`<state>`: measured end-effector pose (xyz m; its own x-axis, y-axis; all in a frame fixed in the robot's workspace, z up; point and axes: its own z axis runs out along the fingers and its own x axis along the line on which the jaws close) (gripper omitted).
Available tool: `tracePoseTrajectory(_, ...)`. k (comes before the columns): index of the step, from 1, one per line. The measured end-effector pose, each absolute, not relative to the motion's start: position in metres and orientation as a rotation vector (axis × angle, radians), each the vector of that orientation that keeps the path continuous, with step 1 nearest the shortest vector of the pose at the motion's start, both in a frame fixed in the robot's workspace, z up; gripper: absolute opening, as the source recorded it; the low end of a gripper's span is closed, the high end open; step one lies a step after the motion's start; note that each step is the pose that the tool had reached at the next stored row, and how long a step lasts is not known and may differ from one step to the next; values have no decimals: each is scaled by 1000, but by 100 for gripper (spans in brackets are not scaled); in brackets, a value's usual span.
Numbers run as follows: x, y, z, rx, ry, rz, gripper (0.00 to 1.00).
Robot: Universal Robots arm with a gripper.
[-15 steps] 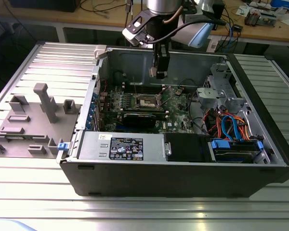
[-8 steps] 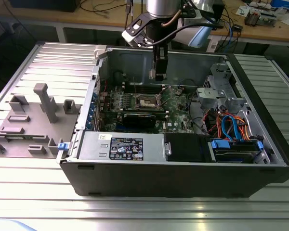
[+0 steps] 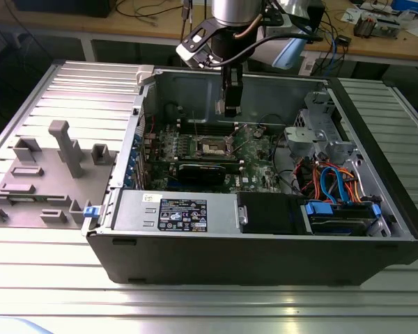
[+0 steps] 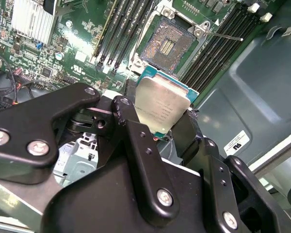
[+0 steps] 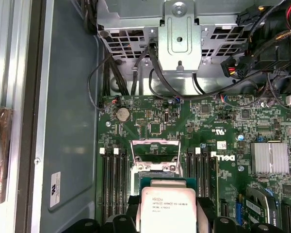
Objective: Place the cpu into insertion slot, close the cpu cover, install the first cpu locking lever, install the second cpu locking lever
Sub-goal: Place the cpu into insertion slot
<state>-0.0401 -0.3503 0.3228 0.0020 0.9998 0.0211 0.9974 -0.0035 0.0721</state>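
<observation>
Gripper (image 4: 159,116) clamped on the cpu (image 4: 161,104) above the insertion slot (image 4: 167,44)
Its 2 black fingers (image 4: 132,128) pinch the cpu by opposite edges, metal top showing, clear of the slot below. The cpu cover (image 5: 154,145) stands raised at 1 edge of the slot.

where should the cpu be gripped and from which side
Take the cpu by two opposite edges, from its metal-top side, as the gripper holds it: it is a thin flat square, and that leaves the underside free toward the insertion slot.
</observation>
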Motion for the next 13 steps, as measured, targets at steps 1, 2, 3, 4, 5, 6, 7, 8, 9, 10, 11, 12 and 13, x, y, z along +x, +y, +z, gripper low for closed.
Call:
tracePoseTrajectory(1,-40,-350,323,2198,2191,102,54)
tracePoseTrajectory(2,-40,-350,323,2198,2191,102,54)
tracePoseTrajectory(3,-40,-350,323,2198,2191,102,54)
tracePoseTrajectory(4,-40,-350,322,2198,2191,102,54)
tracePoseTrajectory(5,-41,-350,321,2197,2189,98,54)
tracePoseTrajectory(6,-42,-350,319,2197,2188,98,54)
tracePoseTrajectory(7,-42,-350,318,2199,2185,97,54)
tracePoseTrajectory(8,-42,-350,316,2203,2181,97,54)
tracePoseTrajectory(9,-43,-350,315,2203,2181,97,54)
tracePoseTrajectory(10,-43,-350,314,2203,2181,97,54)
tracePoseTrajectory(11,-43,-350,314,2203,2181,97,54)
tracePoseTrajectory(12,-43,-350,313,2203,2181,97,54)
tracePoseTrajectory(13,-43,-350,313,2203,2181,97,54)
